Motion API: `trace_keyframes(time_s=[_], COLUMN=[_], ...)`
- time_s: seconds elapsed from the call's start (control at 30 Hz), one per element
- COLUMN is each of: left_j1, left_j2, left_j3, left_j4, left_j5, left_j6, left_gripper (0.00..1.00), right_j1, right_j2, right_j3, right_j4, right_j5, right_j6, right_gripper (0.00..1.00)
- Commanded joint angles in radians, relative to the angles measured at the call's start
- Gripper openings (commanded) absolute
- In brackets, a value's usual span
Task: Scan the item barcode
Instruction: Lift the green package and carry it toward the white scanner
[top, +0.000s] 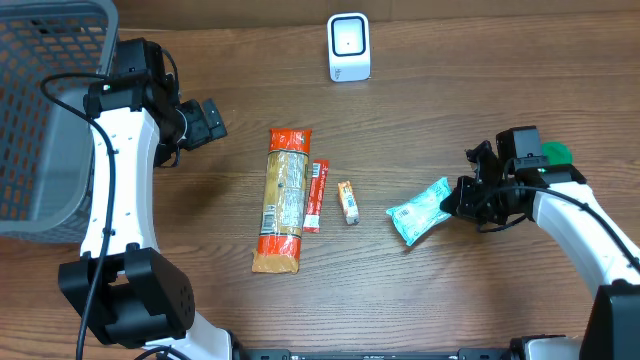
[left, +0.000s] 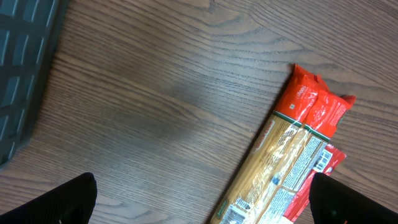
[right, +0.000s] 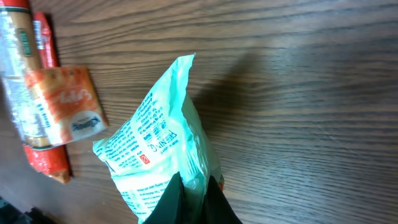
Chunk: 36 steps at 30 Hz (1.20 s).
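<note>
Green packet (top: 420, 210) is right of centre on the counter (top: 480, 90), its right end pinched in my closed right end effector (top: 452, 200). I'd lift slow so the thin film doesn't slip, then turn the printed face to the scanner (top: 349, 47) at the far edge, tho I can't tell which side has the barcode. Right arm reaches in low from the right w/ wrist tipped down; left end effector (top: 215, 118) hangs wide open, empty, near the top of the pasta (top: 283, 200).

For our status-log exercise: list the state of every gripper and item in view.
left gripper: open, holding nothing
right gripper: shut on green packet
green packet: pinched at one end
spaghetti pack: lying flat, untouched
red stick pack: lying flat, untouched
orange sachet: standing on its edge, untouched
scanner: standing upright, untouched
</note>
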Motion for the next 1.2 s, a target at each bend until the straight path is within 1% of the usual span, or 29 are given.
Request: trace_keyframes(time_s=[0.0,0.43,0.6,0.7,0.8,0.97,1.03,1.17], left_j1=[-0.006,-0.006,-0.006,-0.006,-0.006,-0.006,-0.006,-0.006], left_j2=[0.002,0.002,0.002,0.002,0.002,0.002,0.002,0.002], left_j3=[0.017,0.017,0.017,0.017,0.017,0.017,0.017,0.017], left_j4=[-0.002,-0.002,-0.002,-0.003,-0.002,-0.002,-0.003,-0.002], left_j5=[-0.003,-0.003,-0.003,-0.003,-0.003,-0.003,-0.003,-0.003], left_j6=[0.016,0.016,0.016,0.016,0.016,0.016,0.016,0.016], left_gripper=[1.00,1.00,1.00,1.00,1.00,1.00,1.00,1.00], right_j1=[-0.008,-0.007,0.000,0.018,0.042,0.076,0.094,0.158], right_j2=[-0.014,-0.014,-0.015,-0.025,-0.042,-0.089,-0.117,-0.171], right_j3=[0.000,0.006,0.110,0.182,0.254,0.323,0.332,0.334], right_j4=[0.008,0.091,0.000,-0.044,-0.082,-0.113,-0.109,-0.081], right_j5=[-0.069,-0.233,-0.243,-0.243,-0.243,-0.243,-0.221,-0.016], right_j6=[-0.016,-0.016,-0.019,-0.064,-0.072,-0.083,-0.098,-0.099], right_gripper=[0.04,0.04,0.04,0.04,0.04,0.04,0.04,0.04])
